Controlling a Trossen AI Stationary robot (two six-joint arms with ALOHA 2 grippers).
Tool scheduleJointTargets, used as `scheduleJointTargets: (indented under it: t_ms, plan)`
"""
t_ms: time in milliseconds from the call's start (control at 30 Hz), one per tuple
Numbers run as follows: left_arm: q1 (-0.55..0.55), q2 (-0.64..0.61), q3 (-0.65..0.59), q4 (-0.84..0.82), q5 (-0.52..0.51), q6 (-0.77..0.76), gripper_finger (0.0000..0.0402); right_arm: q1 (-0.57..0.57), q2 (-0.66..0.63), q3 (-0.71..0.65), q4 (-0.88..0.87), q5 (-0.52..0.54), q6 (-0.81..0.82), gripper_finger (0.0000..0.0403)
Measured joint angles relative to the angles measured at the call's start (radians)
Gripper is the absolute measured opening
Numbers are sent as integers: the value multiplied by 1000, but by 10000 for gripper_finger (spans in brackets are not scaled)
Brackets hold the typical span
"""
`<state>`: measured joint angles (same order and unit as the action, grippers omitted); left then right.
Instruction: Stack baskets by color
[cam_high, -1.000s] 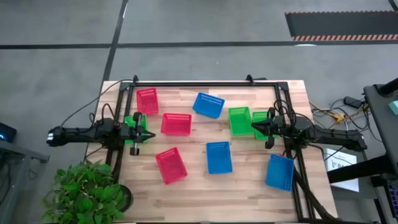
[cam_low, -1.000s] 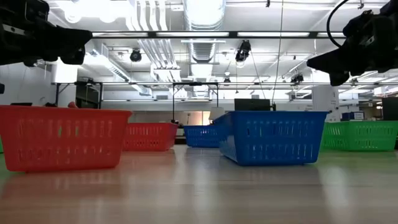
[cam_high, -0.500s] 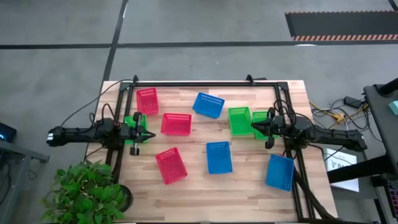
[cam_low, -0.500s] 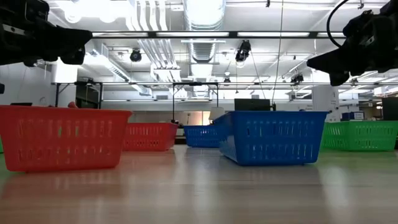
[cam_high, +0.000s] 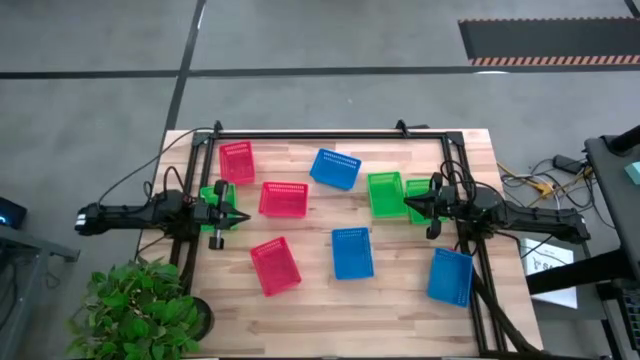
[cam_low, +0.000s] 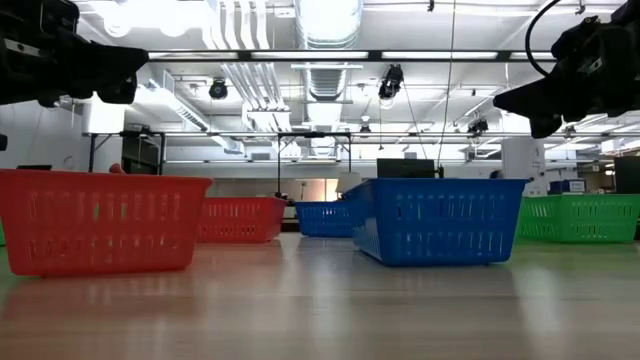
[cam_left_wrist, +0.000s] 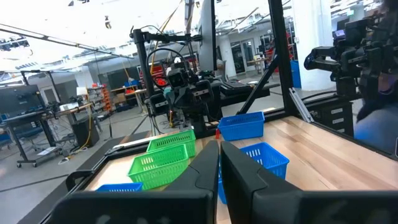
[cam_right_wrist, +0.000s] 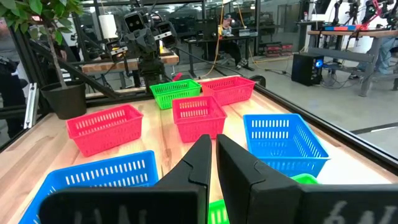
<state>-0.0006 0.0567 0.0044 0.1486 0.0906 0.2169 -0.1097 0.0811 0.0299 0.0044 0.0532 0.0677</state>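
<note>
- Nothing has changed in the last second: both my arms stay still, and no basket has moved. To my mind the sorting has not begun.
- My left hand (cam_high: 238, 216) hangs above the table's (cam_high: 330, 320) left edge, fingers pressed together, pinching nothing.
- My right hand (cam_high: 410, 206) hangs above the right side, fingers also pressed together and empty, over two green baskets.
- Nine baskets lie scattered on the table, none stacked.
- Red: one (cam_high: 237, 161) at the far left corner, one (cam_high: 283, 198) just right of my left hand, one (cam_high: 275, 266) tilted toward the near edge.
- Blue: one (cam_high: 335, 168) tilted at the far middle, one (cam_high: 351, 252) at the near middle, one (cam_high: 450, 276) at the near right, hanging over the frame rail.
- Green: one (cam_high: 385, 194) right of centre, a second (cam_high: 421, 199) just beside it and partly under my right arm, a third (cam_high: 213, 194) under my left arm at the left edge.
- A potted plant (cam_high: 140, 310) stands on the table's near left corner.
- My guess: the two neighbouring green baskets are the easiest first pair, being right below my right hand; the third green sits well apart, across the table.
</note>
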Motion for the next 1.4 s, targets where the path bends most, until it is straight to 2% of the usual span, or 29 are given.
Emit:
scheduleJointTargets:
  t_ms: [900,967,1100,1233,1400]
  plan:
    - [0,0,0,1,0,-1,0,0,0,0,32,0,10,18]
    - [0,0,0,26,0,-60,0,0,0,0,32,0,10,18]
    - [0,0,0,108,-9,-325,0,0,0,0,32,0,10,18]
    - [0,0,0,236,-21,-389,0,0,0,0,31,0,9,18]
    - [0,0,0,366,-21,-393,0,0,0,0,38,0,-1,18]
